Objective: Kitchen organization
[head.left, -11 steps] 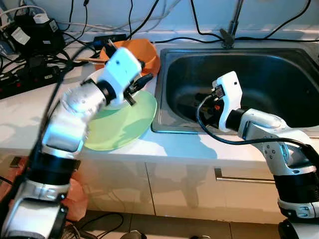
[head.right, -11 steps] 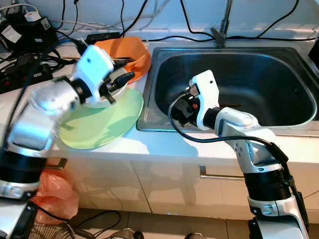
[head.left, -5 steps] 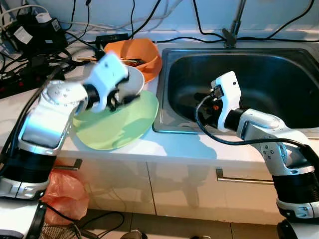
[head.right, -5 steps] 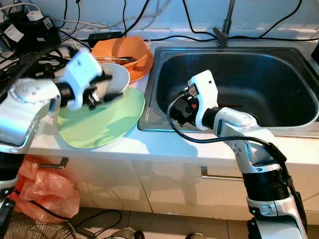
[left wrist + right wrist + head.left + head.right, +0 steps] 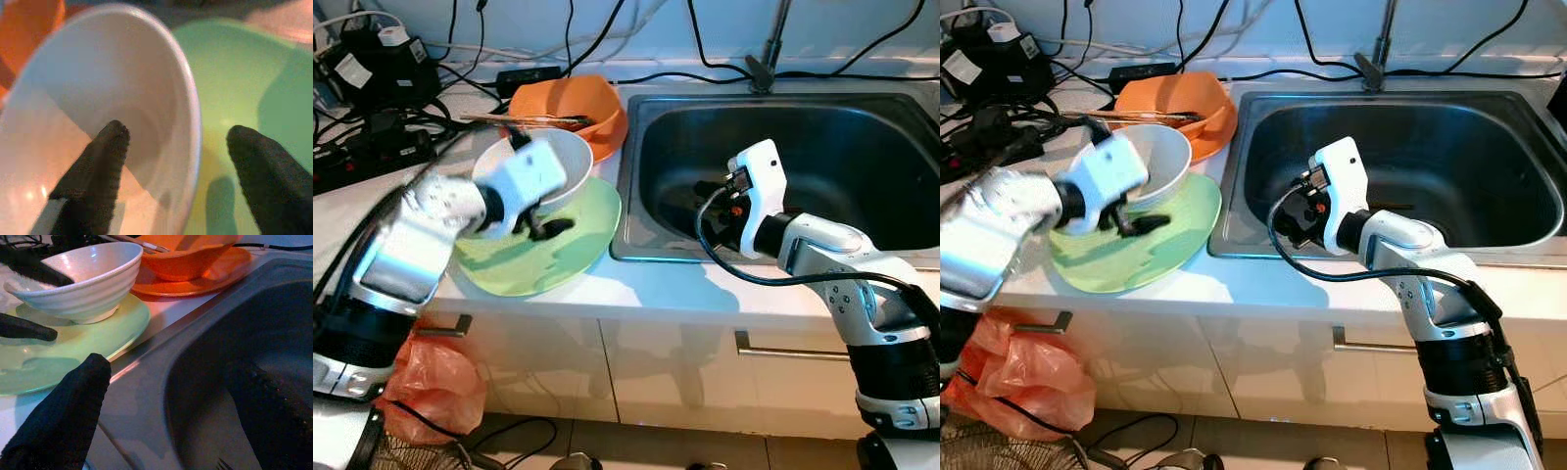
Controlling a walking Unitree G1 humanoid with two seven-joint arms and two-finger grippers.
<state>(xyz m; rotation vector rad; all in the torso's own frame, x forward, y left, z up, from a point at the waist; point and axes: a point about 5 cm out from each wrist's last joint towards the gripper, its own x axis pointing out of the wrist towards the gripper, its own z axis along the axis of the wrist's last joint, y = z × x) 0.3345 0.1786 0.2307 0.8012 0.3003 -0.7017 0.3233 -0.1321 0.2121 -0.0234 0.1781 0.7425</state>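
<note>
Where the counter (image 5: pixel 607 289) meets the sink (image 5: pixel 783 157), the white bowl (image 5: pixel 558 166) sits on the green plate (image 5: pixel 587 225), whose edge lies just beside the sink's left rim. The left gripper (image 5: pixel 171 161) straddles the bowl's near rim with its 2 fingers apart, 1 finger (image 5: pixel 105 161) inside, the other over the plate. Behind it an orange bowl (image 5: pixel 578 103) holding chopsticks (image 5: pixel 524 119) sits on an orange plate (image 5: pixel 205 274). The right gripper (image 5: pixel 171 401) hangs spread wide over the sink's left edge, with the basin open beyond.
</note>
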